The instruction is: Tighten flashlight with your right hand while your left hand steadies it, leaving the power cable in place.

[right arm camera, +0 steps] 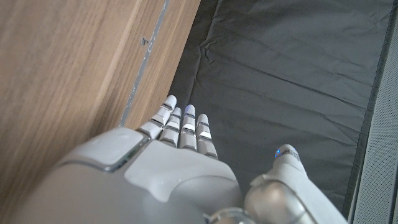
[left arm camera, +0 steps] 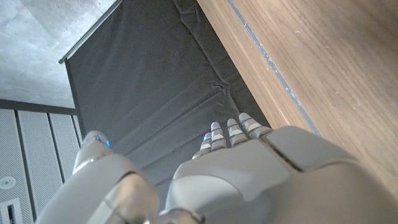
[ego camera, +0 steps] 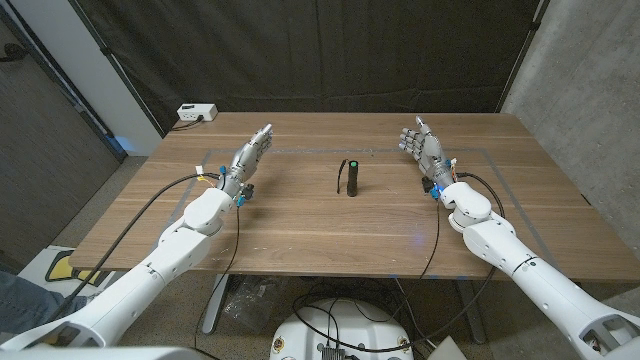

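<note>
The flashlight (ego camera: 352,177) is seen midway between the left hand (ego camera: 247,160) and right hand (ego camera: 428,148), its long axis pointing straight up. Both hands are held wide, holding nothing.

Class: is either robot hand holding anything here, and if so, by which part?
Nothing is held. The left hand and right hand are both open and apart from the flashlight, which stands untouched between them.

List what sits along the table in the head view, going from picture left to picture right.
White power strip at the far left corner → left hand → flashlight standing mid-table → right hand.
</note>
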You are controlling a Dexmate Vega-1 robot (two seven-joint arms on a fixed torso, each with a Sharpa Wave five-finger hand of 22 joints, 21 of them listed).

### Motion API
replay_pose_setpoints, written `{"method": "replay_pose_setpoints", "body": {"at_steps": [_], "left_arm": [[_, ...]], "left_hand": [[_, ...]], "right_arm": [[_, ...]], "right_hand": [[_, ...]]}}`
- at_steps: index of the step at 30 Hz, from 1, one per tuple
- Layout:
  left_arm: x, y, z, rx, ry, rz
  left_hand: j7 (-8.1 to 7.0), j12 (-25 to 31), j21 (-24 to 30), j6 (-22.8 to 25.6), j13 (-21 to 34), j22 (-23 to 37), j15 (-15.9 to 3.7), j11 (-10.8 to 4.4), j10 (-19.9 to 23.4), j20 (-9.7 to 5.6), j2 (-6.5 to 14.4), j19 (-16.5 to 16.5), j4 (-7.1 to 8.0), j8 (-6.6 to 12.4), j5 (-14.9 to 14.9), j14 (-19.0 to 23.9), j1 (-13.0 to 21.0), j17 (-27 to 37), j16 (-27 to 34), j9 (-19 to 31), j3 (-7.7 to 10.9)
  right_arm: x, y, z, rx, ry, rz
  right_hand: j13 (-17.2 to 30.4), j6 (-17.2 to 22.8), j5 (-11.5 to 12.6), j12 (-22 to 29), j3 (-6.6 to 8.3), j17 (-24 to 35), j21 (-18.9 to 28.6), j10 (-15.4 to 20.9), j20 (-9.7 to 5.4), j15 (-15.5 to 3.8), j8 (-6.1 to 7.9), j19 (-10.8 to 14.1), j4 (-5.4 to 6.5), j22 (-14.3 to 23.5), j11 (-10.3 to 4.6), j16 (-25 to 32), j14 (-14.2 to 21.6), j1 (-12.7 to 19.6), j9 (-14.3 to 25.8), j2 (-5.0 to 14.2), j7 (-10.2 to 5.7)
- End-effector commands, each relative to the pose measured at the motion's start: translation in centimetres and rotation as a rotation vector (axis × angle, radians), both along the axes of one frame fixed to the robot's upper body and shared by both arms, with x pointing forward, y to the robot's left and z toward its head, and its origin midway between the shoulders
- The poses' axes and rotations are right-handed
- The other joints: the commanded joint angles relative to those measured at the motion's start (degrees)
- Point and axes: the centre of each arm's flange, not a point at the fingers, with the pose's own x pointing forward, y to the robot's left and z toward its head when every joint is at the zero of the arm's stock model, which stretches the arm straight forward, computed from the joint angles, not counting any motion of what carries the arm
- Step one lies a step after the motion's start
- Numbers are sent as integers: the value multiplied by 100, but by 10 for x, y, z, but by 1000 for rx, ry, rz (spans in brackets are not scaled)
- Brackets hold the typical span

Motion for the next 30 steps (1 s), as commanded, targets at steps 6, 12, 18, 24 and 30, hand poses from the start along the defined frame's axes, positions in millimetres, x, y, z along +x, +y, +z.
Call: {"method": "replay_pose_setpoints", "body": {"at_steps": [6, 12, 18, 24, 30], "left_arm": [[-34, -28, 4, 185, -98, 43], [-33, -47, -7, 176, -124, -5], [-38, -58, -16, 236, -158, 28], [-44, -65, -22, 294, -165, 68], [-48, -70, -28, 321, -217, 150]], "left_hand": [[-54, 10, -22, 93, 30, 21, -27, -71, 49, -11, -18, 15, -134, 37, 70, 44, 185, 6, 7, 23, -27], [-180, 65, -60, 456, 30, 24, -202, -217, 349, -54, 74, 160, -330, 133, 142, 289, 680, -2, 20, 18, -54], [-256, 87, -29, 695, 28, 25, -286, -339, 580, -169, 156, 449, -380, 171, 179, 538, 1149, -8, 32, 14, -18], [-288, 110, 10, 920, 27, 20, -365, -405, 812, -276, 160, 750, -375, 195, 187, 776, 1496, -13, 44, 12, -19], [-358, 133, 48, 1311, 24, 17, -446, -450, 1171, -345, 160, 1141, -355, 256, 180, 1170, 1905, -17, 73, 11, -44]], "right_arm": [[-6, 2, 8, 9, -46, -1], [-5, -3, 7, 29, -55, -7], [-4, -7, 7, 21, -48, -4], [-6, -8, 8, 8, -49, -2], [-9, -10, 4, 5, -39, -3]], "right_hand": [[17, 102, 9, 50, 2, 14, -3, 92, -11, -17, 45, 77, -40, 11, -7, 38, 92, 99, 28, -4, -14], [18, 119, 7, 47, 0, 14, -6, 102, -10, -33, 47, 109, -45, 12, -19, 40, 116, 108, 28, 1, -17], [18, 139, 5, 52, -2, 13, -11, 131, -9, -35, 51, 134, -51, 12, -22, 41, 141, 117, 28, 4, -24], [19, 145, 4, 49, -5, 14, -19, 135, -8, -28, 50, 145, -53, 12, -23, 39, 151, 121, 29, 4, -26], [19, 153, 1, 46, -10, 15, -32, 147, -5, -30, 48, 155, -56, 12, -26, 38, 171, 124, 29, 6, -23]]}}
